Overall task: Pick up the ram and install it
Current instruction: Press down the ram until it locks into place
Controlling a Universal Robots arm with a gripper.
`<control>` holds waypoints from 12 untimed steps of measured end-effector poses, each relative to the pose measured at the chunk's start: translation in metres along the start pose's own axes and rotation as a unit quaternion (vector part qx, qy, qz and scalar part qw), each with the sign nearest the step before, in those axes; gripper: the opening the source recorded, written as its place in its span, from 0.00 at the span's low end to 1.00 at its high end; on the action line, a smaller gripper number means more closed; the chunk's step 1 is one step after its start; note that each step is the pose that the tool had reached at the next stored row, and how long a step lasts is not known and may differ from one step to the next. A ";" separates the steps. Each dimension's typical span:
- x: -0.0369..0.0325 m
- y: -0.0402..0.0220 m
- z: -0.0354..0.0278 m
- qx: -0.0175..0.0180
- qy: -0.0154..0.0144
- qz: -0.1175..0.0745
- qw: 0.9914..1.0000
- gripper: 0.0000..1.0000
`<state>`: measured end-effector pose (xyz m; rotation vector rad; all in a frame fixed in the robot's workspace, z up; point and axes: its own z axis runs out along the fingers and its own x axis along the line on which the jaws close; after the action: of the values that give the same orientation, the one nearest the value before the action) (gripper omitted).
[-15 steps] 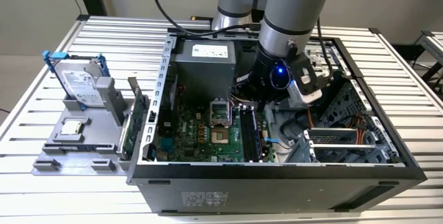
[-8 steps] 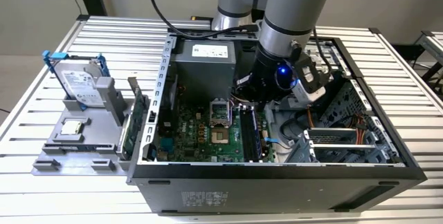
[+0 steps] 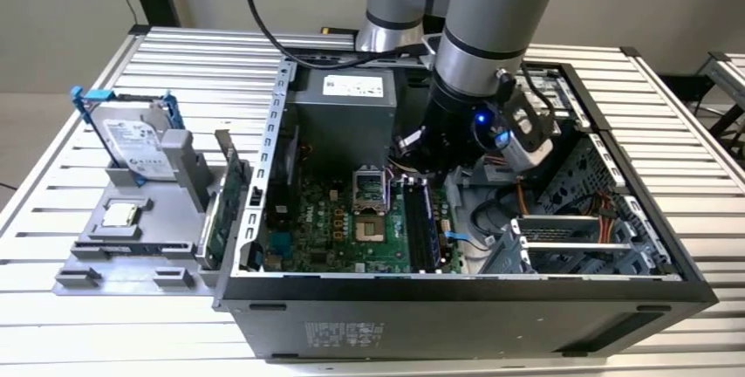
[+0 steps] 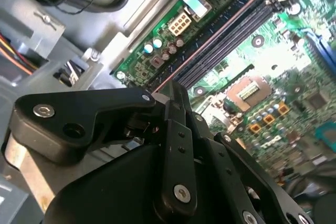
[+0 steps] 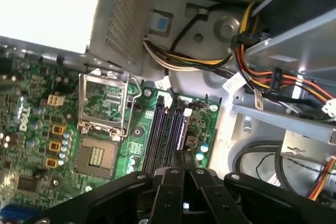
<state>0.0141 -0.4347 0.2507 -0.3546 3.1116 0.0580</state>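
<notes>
claw (image 5: 177, 174) inside open computer case (image 3: 652, 294), fingers pinched together at end of thin dark ram (image 5: 178, 160), already edge-down in one of memory slots (image 5: 167, 135) on green motherboard (image 5: 63, 108).

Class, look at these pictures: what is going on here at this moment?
A robot arm has reached down into an open computer case on a slatted table. Its gripper is right above the memory slots on the green motherboard, beside the empty processor socket. In both wrist views a thin dark stick, apparently the ram, runs along those slots. A hard drive stands in a holder outside the case.
</notes>
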 end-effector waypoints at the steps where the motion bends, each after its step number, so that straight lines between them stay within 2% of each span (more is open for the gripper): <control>1: 0.0000 0.0000 0.0000 0.000 0.000 -0.009 1.000 0.00; 3: 0.0000 0.0000 0.0000 0.000 0.001 -0.027 1.000 0.00; 6: 0.0000 0.0000 0.0000 -0.001 0.001 -0.055 0.999 0.00; 9: 0.0000 0.0000 0.0000 -0.001 0.001 -0.082 0.997 0.00; 12: 0.0000 0.0000 0.0000 -0.001 0.001 -0.109 0.994 0.00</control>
<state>0.0141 -0.4347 0.2507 -0.6901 3.0532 0.0579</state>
